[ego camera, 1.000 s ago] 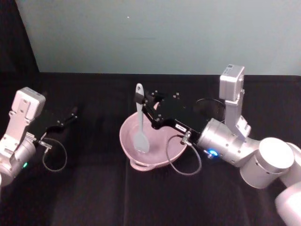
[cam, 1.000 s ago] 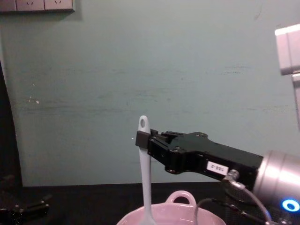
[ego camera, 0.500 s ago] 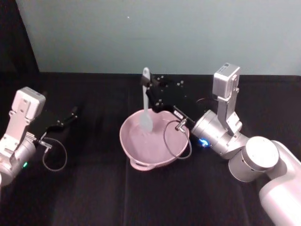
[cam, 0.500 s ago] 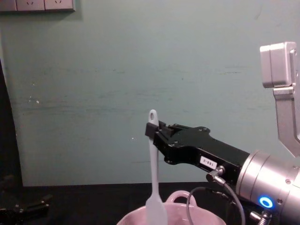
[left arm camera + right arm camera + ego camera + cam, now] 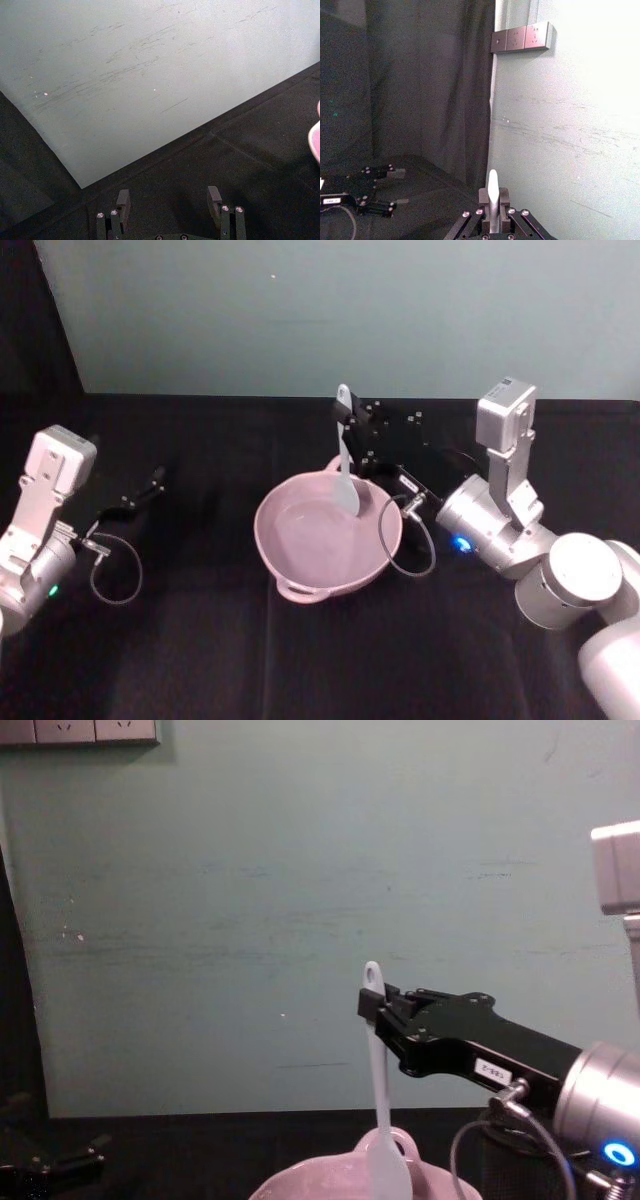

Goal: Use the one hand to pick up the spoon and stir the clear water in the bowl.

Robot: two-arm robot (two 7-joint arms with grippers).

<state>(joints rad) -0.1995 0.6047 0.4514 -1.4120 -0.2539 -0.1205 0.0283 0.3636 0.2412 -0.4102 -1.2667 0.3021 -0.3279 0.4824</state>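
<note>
The pale pink bowl (image 5: 290, 558) sits mid-table, its loop handle toward me, with clear water (image 5: 312, 537) faintly glinting inside. My right gripper (image 5: 347, 424) reaches in from the right above the bowl's far rim and is shut on the upper handle of the white spoon (image 5: 344, 455). The spoon hangs nearly upright with its flat head dipped in the far right part of the bowl. From the chest, the spoon (image 5: 376, 1065) drops from the right gripper (image 5: 374, 1008) to the bowl (image 5: 300, 1183). The right wrist view has the spoon's handle end (image 5: 493, 186) between closed fingers. My left gripper (image 5: 150, 485) rests open at the left.
Black cloth covers the table up to a pale green wall at the back. The left gripper (image 5: 168, 200) hovers low over the cloth, with the bowl's pink edge (image 5: 316, 141) at the frame's side. A cable loop (image 5: 405, 540) hangs from the right wrist beside the bowl.
The right gripper has swept the spoon from the bowl's near left, round by the far side, to its far right part. The left arm has stayed put.
</note>
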